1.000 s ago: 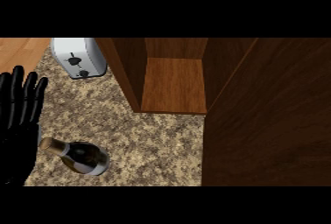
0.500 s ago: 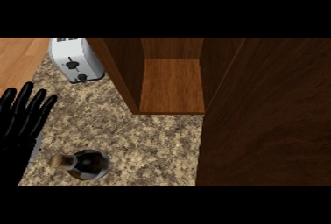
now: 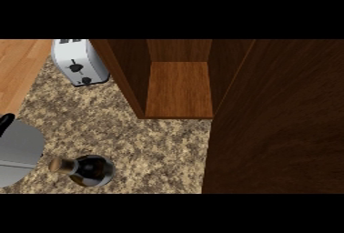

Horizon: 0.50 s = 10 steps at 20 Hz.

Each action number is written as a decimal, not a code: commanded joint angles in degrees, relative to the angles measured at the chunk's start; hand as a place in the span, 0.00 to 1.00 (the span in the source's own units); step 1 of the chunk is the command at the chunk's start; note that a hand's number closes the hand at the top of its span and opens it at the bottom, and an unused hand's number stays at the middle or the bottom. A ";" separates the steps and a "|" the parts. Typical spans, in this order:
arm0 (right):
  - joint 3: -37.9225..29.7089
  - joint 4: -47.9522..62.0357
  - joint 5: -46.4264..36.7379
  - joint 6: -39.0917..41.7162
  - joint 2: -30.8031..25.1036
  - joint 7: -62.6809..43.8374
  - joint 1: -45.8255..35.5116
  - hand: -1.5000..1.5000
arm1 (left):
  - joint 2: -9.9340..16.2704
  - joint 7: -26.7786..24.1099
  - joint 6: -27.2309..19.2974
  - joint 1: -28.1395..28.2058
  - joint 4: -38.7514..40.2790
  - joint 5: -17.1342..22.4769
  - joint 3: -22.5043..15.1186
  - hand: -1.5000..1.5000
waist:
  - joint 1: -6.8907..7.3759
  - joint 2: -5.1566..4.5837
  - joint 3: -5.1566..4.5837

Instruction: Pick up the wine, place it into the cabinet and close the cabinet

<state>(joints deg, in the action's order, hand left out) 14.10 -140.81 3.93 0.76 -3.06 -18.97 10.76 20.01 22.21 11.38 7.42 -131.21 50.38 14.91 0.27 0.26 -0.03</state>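
The wine (image 3: 91, 169) stands upright on the counter (image 3: 148, 145), seen almost straight down: cork-coloured top toward the left, dark round shoulder below it. It sits well in front of the cabinet (image 3: 179, 88), off toward the cabinet's left front corner, with bare counter between the two.

Handling, judged from its look — a glass bottle, so stiff, smooth, likely slippery and breakable if tipped onto stone. Probably heavy for its width, with most of the weight low. The better hold looks to be round the body below the shoulder; the neck is narrow and would let the bottle swing.

A grey forearm (image 3: 19, 152) comes in at the left edge, just left of the wine. Only a dark sliver of the left hand (image 3: 5, 122) shows above it; whether its fingers are spread or curled cannot be told. It does not appear to touch the wine. The right hand is not in view.

Surface: speckled brown granite, flat and hard. A toaster (image 3: 80, 63) stands just left of the cabinet's rear; a strip of wood floor (image 3: 20, 68) lies further left.

The cabinet is open, a bare wooden shelf showing inside. Its door (image 3: 275, 118) stands swung out on the right — a tall dark panel running forward from the cabinet's right side.
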 commanded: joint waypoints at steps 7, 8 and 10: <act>3.81 -11.57 -2.67 -3.91 -0.62 -11.60 -2.11 0.00 | 3.96 8.60 -4.87 -2.94 -1.84 7.10 6.74 0.00 | -0.40 -0.13 0.03; 13.13 -9.16 -12.05 -6.75 2.01 -11.20 -1.71 0.00 | 3.87 8.89 -3.89 -1.36 -2.43 8.70 8.86 0.00 | -0.23 -0.02 -0.02; 7.84 -9.59 -7.76 -8.12 1.49 -15.60 -7.32 0.00 | 4.39 10.22 -2.67 -0.29 -2.20 10.74 9.92 0.00 | 0.03 -0.09 -0.02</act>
<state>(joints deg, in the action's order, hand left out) 21.88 -142.88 0.12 -4.77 -1.75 -27.12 6.80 23.06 29.72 8.30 6.48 -132.40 57.24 21.78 0.08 0.20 -0.04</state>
